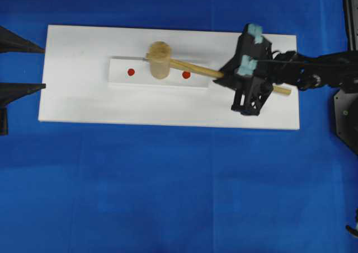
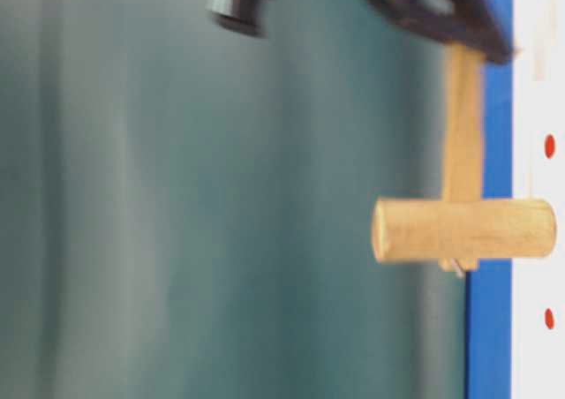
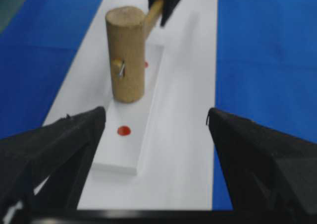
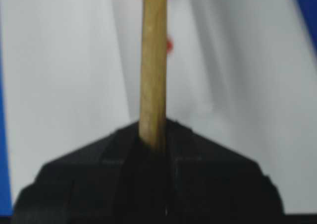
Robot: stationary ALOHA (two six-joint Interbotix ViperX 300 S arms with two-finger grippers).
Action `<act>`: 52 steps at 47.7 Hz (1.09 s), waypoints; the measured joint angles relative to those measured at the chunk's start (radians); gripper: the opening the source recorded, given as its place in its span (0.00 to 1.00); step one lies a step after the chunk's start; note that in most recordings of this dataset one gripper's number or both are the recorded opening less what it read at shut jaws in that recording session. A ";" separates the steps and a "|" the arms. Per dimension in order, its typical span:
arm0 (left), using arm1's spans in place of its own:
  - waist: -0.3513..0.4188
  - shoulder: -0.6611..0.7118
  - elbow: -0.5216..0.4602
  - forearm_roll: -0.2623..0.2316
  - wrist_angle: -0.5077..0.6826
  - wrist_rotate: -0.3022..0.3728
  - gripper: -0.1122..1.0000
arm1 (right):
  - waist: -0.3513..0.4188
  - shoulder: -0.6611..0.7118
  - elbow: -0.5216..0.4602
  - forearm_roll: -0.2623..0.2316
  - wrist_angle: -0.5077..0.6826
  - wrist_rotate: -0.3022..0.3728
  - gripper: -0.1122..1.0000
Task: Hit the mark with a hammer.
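The hammer is a light wooden mallet; its head (image 1: 159,60) stands on end on a small raised white strip (image 1: 120,78), between two red marks (image 1: 131,71) (image 1: 186,74). From the left wrist view the head (image 3: 126,55) looks set down on the strip behind the near mark (image 3: 124,131). The handle (image 1: 201,70) runs right into my right gripper (image 1: 225,76), which is shut on it; the wrist view shows the handle (image 4: 153,60) clamped in the right gripper (image 4: 153,137). My left gripper (image 1: 34,66) stands open at the board's left end, holding nothing.
The strip lies on a larger white board (image 1: 168,110) on a blue cloth (image 1: 168,197). The handle's free end (image 1: 285,90) sticks out behind the right gripper. The right arm (image 1: 319,68) reaches in from the right edge.
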 measured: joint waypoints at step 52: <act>0.002 0.000 0.002 0.000 -0.014 -0.003 0.83 | 0.014 -0.354 0.163 -0.005 -0.040 -0.009 0.11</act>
